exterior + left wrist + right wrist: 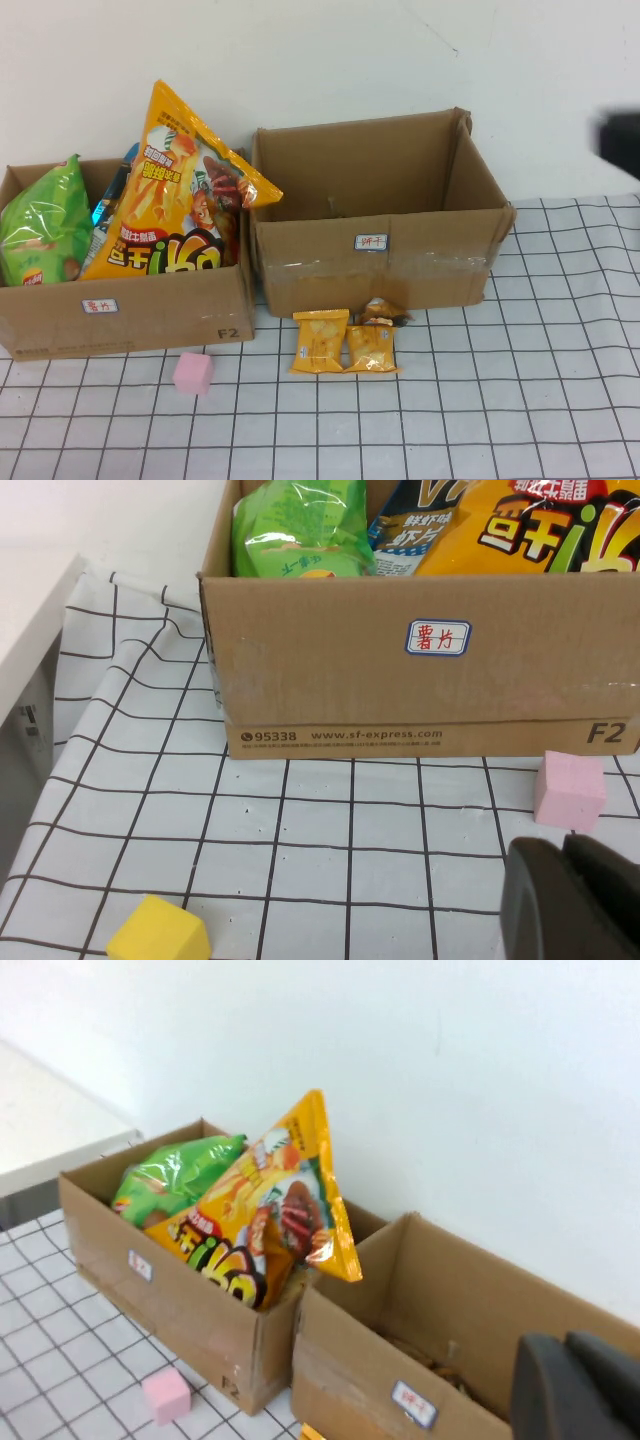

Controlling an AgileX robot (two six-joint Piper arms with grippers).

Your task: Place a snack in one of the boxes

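Two small yellow snack packets (320, 341) (371, 348) lie on the checked cloth in front of the right cardboard box (380, 265). A third small packet (385, 312) sits just behind them against the box. The left box (130, 310) holds a big orange chips bag (180, 190) and a green bag (45, 220). My right gripper (621, 142) is a dark blur at the right edge, raised beyond the right box; in its wrist view it (565, 1342) is shut and empty above that box (370, 1380). My left gripper (563, 845) is shut and empty, held up above the table.
A pink cube (193, 372) lies in front of the left box (400, 670). A yellow cube (158, 932) lies near the table's left edge. Some brownish bits lie inside the right box (440, 1360). A white wall stands behind both boxes.
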